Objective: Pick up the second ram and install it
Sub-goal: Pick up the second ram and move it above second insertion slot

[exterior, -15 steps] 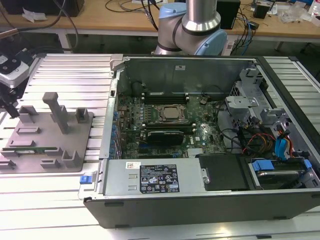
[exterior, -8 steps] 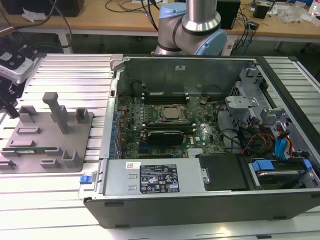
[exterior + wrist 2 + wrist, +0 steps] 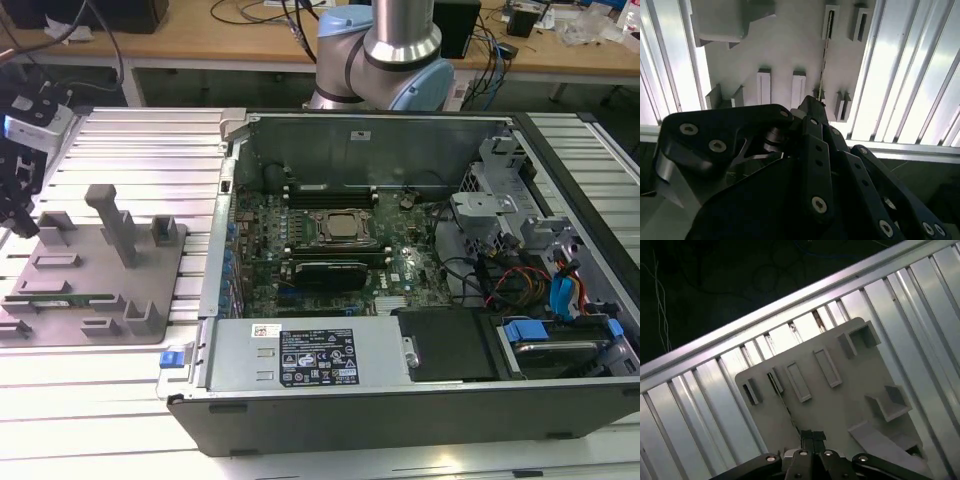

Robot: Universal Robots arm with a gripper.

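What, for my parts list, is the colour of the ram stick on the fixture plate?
Green; the second ram shows best in the exterior view.

Gripper closed, pointing down, arm stretched out

Your tally: ones nearly everywhere, and a single pair.

You have one open black desktop computer case at the exterior view's right, holding one green motherboard with one square metal-framed processor socket. At the exterior view's left lies one flat grey fixture plate; on it are one tall slanted grey post and, along its near edge, one long thin green memory stick. In the first wrist view, two long flat raised grey blocks sit side by side on that plate. One silver-and-blue robot arm stands at the far side.
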